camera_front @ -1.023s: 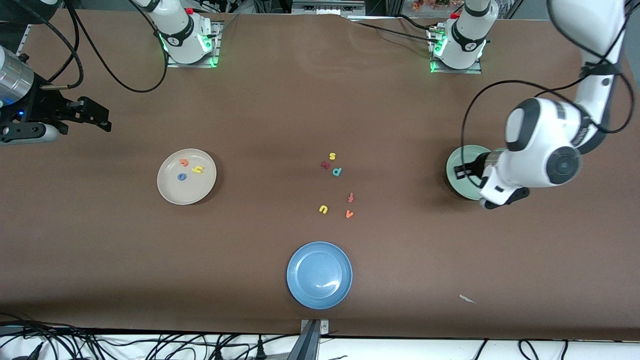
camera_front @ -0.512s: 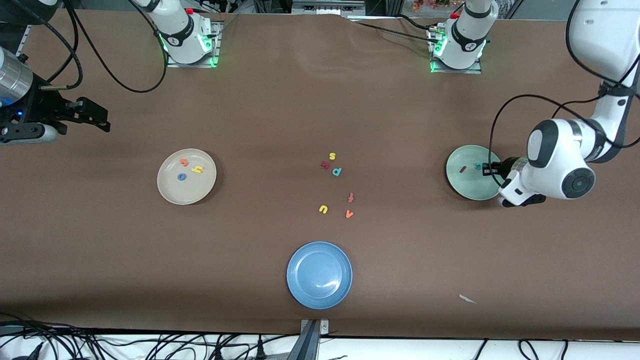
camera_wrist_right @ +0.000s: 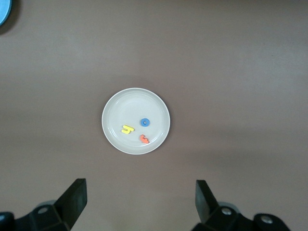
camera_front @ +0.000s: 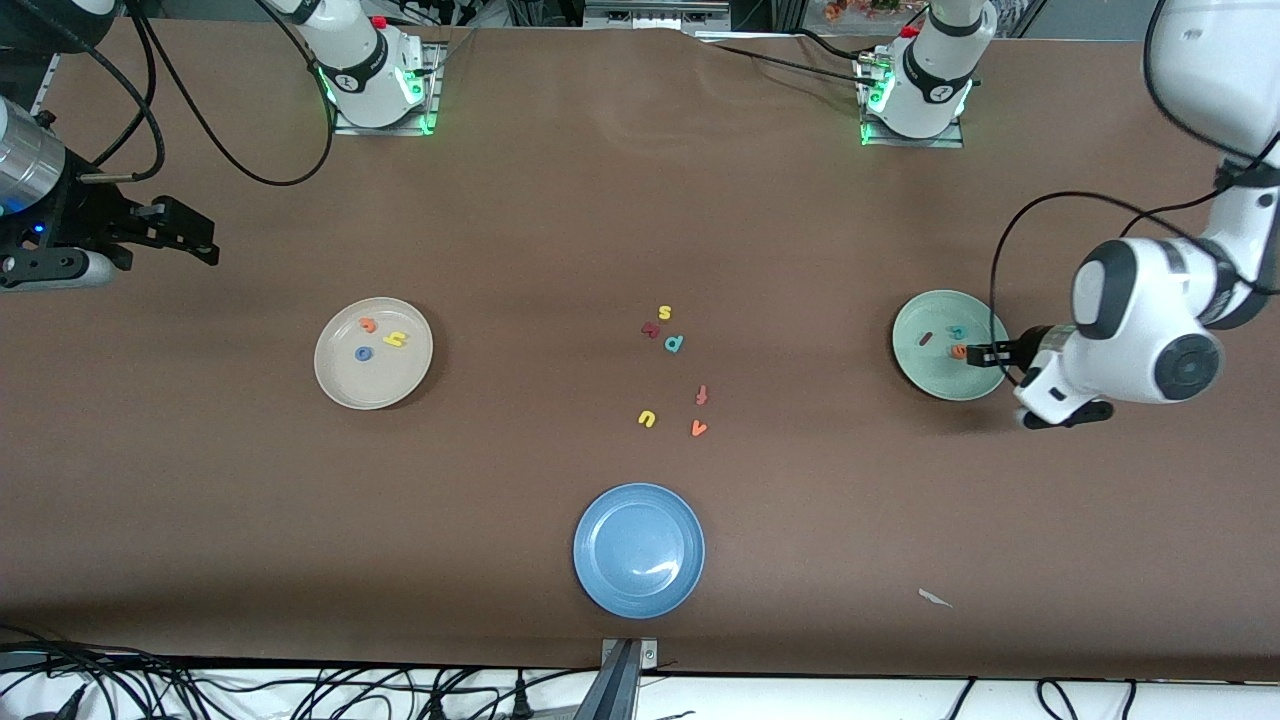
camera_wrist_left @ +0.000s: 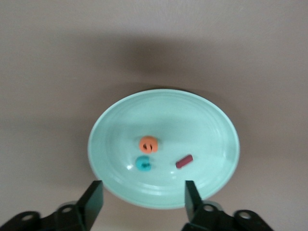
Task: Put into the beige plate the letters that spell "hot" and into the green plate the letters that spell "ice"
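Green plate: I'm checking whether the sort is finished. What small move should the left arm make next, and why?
Probably lift the left gripper up and away. Its fingers stand open and empty at the rim of the green plate, which already holds the orange e, teal c and dark red i. The beige plate holds h, o, t, but loose letters still lie on the table.

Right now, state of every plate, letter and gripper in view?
green plate: holds dark red i, teal c, orange e
beige plate: holds yellow h, blue o, orange t
blue plate: no letters in it
loose letters: lying on the table
left gripper: open, at the green plate's rim
right gripper: open, waiting
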{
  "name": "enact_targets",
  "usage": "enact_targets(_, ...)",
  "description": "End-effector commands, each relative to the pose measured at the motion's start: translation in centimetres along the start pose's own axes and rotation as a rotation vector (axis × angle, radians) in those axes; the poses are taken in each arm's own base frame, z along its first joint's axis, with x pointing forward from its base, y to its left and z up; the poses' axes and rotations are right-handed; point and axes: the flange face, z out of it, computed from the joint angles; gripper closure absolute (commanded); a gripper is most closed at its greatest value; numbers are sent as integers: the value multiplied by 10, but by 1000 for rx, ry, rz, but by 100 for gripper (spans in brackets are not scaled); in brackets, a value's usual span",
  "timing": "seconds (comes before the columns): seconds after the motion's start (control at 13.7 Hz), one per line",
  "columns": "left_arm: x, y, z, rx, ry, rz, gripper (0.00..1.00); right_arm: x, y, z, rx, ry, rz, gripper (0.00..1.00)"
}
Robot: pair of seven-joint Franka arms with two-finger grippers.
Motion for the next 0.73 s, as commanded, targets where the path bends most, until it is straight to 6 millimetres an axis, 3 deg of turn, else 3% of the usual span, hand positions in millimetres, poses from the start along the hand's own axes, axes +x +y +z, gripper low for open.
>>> enact_targets(0.0, -30, -5, -90, 26, 48, -1, 0, 3, 3, -4, -12, -3, -16, 0)
enact_targets(0.15, -40, -8, -145, 23, 75, -9, 0, 3, 4, -4, -13, -5, -16, 0)
enact_targets(0.37, -67, -16, -212, 18, 123, -16, 0, 3, 4, -3, -13, -8, -16, 0)
enact_targets(0.66, -114, -11, -262, -8, 221, -9, 0, 3, 4, -3, -13, -8, -15, 0)
